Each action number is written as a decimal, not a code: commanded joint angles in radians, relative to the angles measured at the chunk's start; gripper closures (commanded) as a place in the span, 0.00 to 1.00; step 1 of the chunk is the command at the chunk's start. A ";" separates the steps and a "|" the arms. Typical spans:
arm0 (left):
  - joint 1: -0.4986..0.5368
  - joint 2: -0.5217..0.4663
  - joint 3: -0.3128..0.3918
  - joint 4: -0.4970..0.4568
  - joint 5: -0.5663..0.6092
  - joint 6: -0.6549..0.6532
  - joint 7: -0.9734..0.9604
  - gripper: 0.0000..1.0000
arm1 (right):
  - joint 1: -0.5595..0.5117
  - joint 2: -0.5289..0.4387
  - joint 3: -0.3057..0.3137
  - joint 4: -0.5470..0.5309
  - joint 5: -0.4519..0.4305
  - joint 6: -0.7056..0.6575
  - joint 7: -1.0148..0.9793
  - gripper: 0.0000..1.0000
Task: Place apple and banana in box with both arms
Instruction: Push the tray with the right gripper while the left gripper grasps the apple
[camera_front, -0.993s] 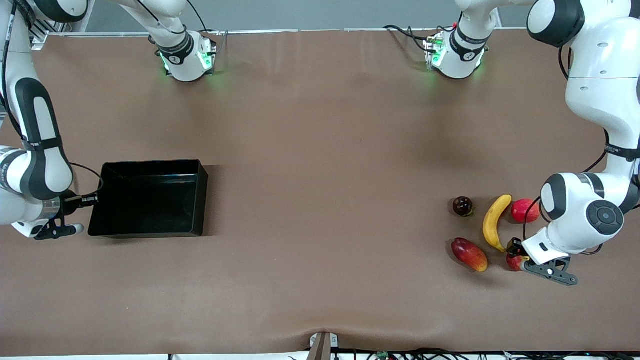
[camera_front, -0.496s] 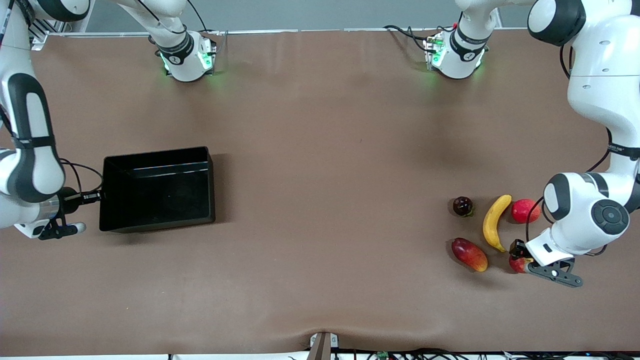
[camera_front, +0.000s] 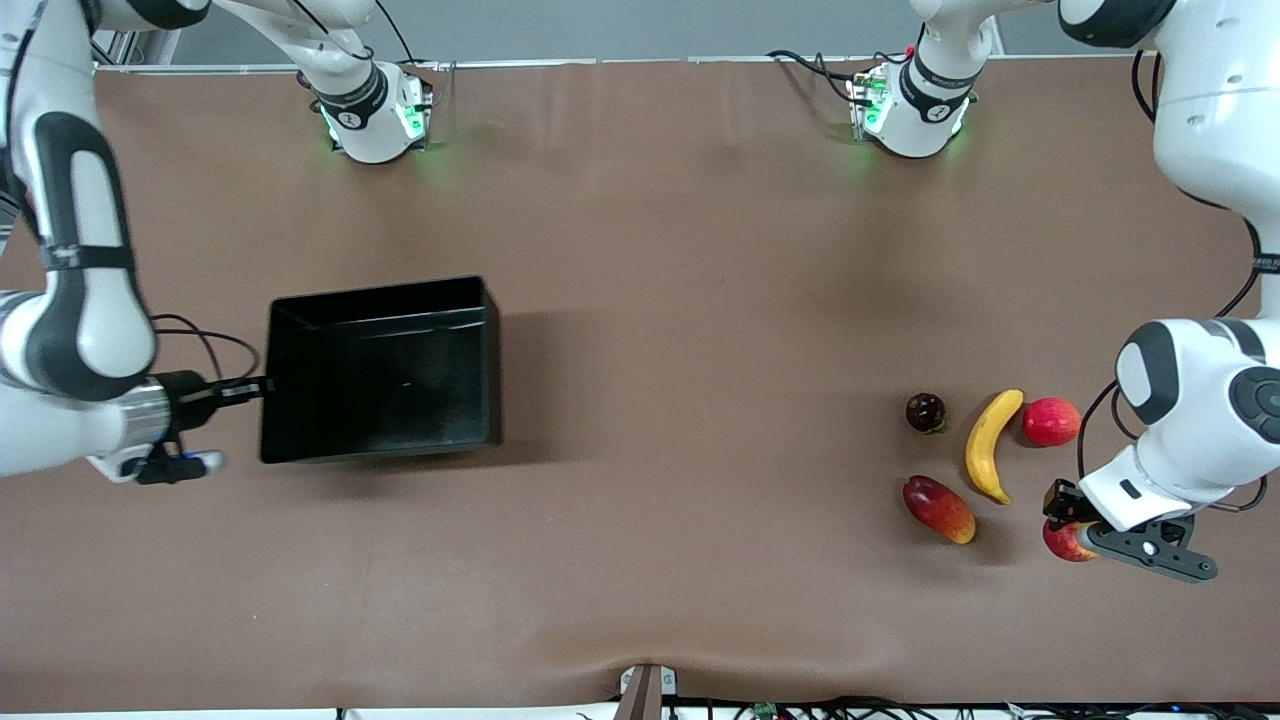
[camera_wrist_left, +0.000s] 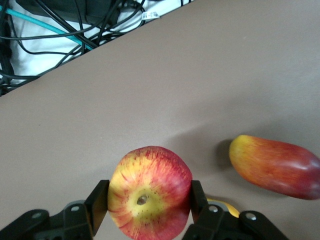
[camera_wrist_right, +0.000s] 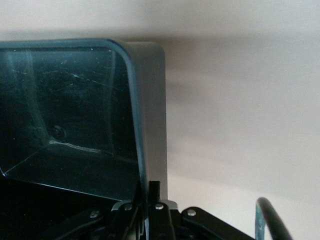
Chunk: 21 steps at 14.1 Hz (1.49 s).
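The apple (camera_front: 1064, 545), red with yellow streaks, is clamped between my left gripper's (camera_front: 1066, 522) fingers at the left arm's end of the table. In the left wrist view the apple (camera_wrist_left: 150, 192) fills the shut left gripper (camera_wrist_left: 149, 201), stem dimple toward the camera. The yellow banana (camera_front: 990, 443) lies on the table beside it, toward the table's middle. The black box (camera_front: 380, 370) is empty. My right gripper (camera_front: 260, 387) is shut on its end wall (camera_wrist_right: 136, 125), one finger inside and one outside, as the right wrist view of that gripper (camera_wrist_right: 148, 200) shows.
An oval red fruit with a yellow-orange tip (camera_front: 938, 508) lies nearer the camera than the banana and also shows in the left wrist view (camera_wrist_left: 277, 165). A pinkish-red round fruit (camera_front: 1050, 421) and a dark maroon round fruit (camera_front: 926, 412) flank the banana. Cables run along the table's near edge (camera_wrist_left: 60, 30).
My right gripper has moved the box toward the table's middle. My left gripper has carried the apple a little toward the left arm's end, away from the banana.
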 joint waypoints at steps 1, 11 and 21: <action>-0.022 -0.073 -0.005 -0.015 -0.019 -0.077 -0.024 1.00 | 0.116 -0.035 -0.006 -0.009 0.026 -0.012 0.134 1.00; -0.028 -0.205 -0.094 -0.015 -0.017 -0.282 -0.182 1.00 | 0.455 0.035 -0.009 -0.041 0.150 0.316 0.453 1.00; -0.020 -0.330 -0.144 -0.046 -0.149 -0.462 -0.347 1.00 | 0.616 0.126 -0.009 -0.043 0.188 0.560 0.651 1.00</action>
